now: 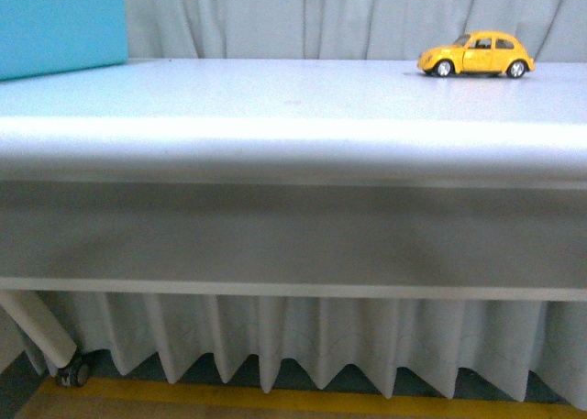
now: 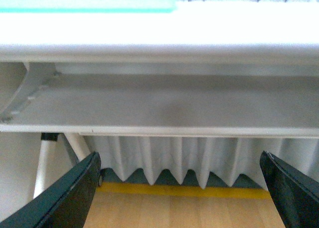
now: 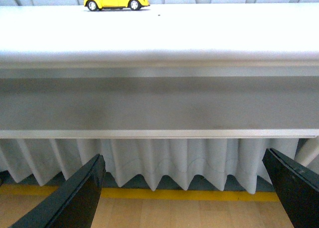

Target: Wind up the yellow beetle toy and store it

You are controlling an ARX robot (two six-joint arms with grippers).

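A: Where's the yellow beetle toy [image 1: 477, 54]?
B: Up on the table [image 1: 275, 98], about midway back on the right, in front of the gray curtain [image 1: 275, 16]. It's on its wheels, side-on to the robot, nose to the left.
A: And the arms?
B: Both low, in front of the table, under the top. Left gripper [image 2: 179, 160]: jaws wide apart, nothing in them. Right gripper [image 3: 183, 158]: same, wide & empty.
A: So nothing's begun?
B: Looks that way to me. First job, I think: go get the car. Right arm's closer, so prob that one.
A: How to do it well?
B: Lift up first, then go fwd. The table's front edge is thick & sits right above the jaws, so going straight fwd would bump it. Once over the top, come down from above w/ jaws across the car's sides. It's on wheels, so a bump on nose or tail may make it roll.
A: Room to move?
B: Lots. There's open top betw. the car & the big blue thing [image 1: 60, 25] at far left; they're well apart. And the car's well clear of the back edge. Down low there's the gray curtain [image 1: 321, 336] & a leg w/ a wheel [image 1: 41, 332]. Keep off those.
A: Where's it stored?
B: Can't tell. Maybe the blue thing.
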